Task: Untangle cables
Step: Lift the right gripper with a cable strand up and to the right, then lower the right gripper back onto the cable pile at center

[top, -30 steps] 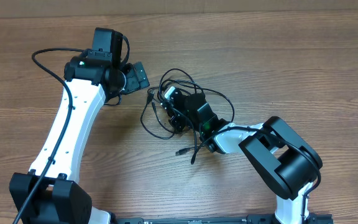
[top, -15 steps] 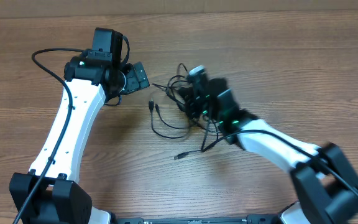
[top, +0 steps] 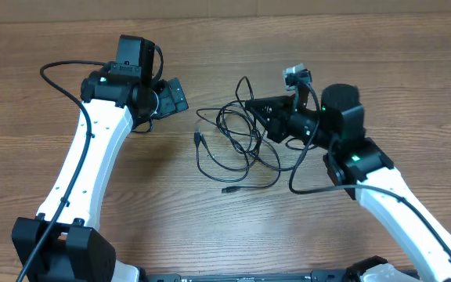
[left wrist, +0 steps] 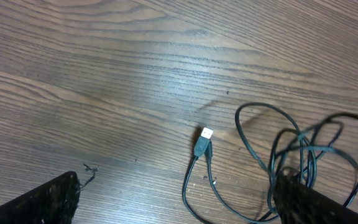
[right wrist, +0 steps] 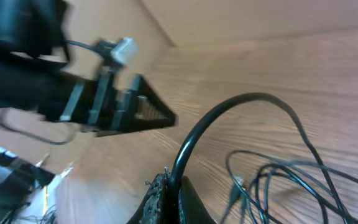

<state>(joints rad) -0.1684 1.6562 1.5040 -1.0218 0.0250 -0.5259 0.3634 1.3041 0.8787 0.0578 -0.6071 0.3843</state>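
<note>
The cables [top: 227, 149] were not yet untangled; one was gripped by the right pincer [top: 255, 106], while the left pincer [top: 172, 95] was found open.

Blk cables [top: 245, 141]; brown wood-grain tbl [top: 398, 70]; wht/blk arms [top: 92, 157].

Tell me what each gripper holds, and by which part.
The right gripper is shut on a thin black cable, pinching its cord mid-run, not at a plug. The open left gripper holds nothing.
</note>
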